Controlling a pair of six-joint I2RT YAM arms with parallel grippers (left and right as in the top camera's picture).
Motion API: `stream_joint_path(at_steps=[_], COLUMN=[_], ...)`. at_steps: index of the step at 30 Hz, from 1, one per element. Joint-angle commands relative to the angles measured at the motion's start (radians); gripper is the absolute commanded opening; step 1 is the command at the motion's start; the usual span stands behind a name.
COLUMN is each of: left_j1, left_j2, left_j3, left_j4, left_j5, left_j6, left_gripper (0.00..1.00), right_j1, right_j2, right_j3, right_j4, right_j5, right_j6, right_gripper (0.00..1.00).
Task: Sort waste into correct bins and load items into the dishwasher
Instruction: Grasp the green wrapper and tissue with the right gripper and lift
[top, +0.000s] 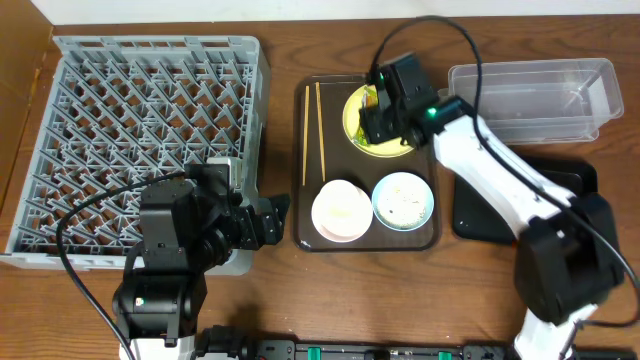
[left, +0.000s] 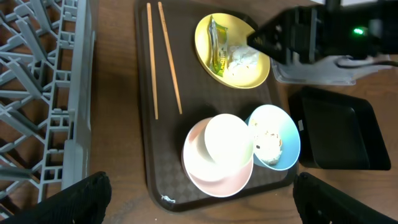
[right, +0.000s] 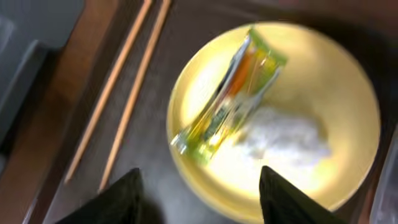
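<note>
Wrapper (right: 227, 93), tissue (right: 286, 137) on yellow plate (right: 348, 81) beside chopsticks (right: 135, 93); left fingers (left: 68, 202), right fingers (right: 118, 199) spread open.

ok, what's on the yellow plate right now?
On the yellow plate: a green-yellow snack wrapper beside a crumpled white tissue. Anything beneath those two is covered. The right gripper blocks part overhead.

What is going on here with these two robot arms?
The right gripper, open, hovers over the yellow plate, where the snack wrapper and a white tissue lie. Nothing is gripped yet. The left gripper, also open, hangs beside the dish rack. The chopsticks, white bowl and blue bowl sit on the brown tray.
</note>
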Motion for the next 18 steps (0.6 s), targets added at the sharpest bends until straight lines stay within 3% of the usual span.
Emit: stream_joint_path(at_steps=[1, 8, 10, 12, 13, 18], left_j1=[-0.003, -0.003, -0.003, -0.003, -0.003, -0.003], left_j2=[0.000, 0.000, 0.000, 0.000, 0.000, 0.000], left_j3=[0.026, 0.026, 0.026, 0.026, 0.026, 0.026], left_j4=[-0.002, -0.002, -0.002, -0.002, -0.002, -0.002], left_j5=[0.013, 0.013, 0.013, 0.013, 0.013, 0.013], left_j6=[-0.001, -0.001, -0.001, -0.001, -0.001, -0.001], left_gripper=[0.94, 0.94, 0.94, 0.94, 0.94, 0.94], right_j1=[-0.039, -0.098, -0.106, -0.107, -0.107, -0.108], right_j2=[0.080, 0.222, 0.252, 0.257, 0.253, 0.148], right_j3=[0.024, 0.024, 0.024, 0.024, 0.024, 0.025], right_j4=[0.028, 0.062, 0.062, 0.061, 0.061, 0.040], right_j5=[0.080, 0.079, 0.051, 0.014, 0.006, 0.004], right_j6=[-0.014, -0.014, -0.014, -0.015, -0.015, -0.014], right_gripper=[0.56, 0.53, 0.43, 0.10, 0.01, 0.01])
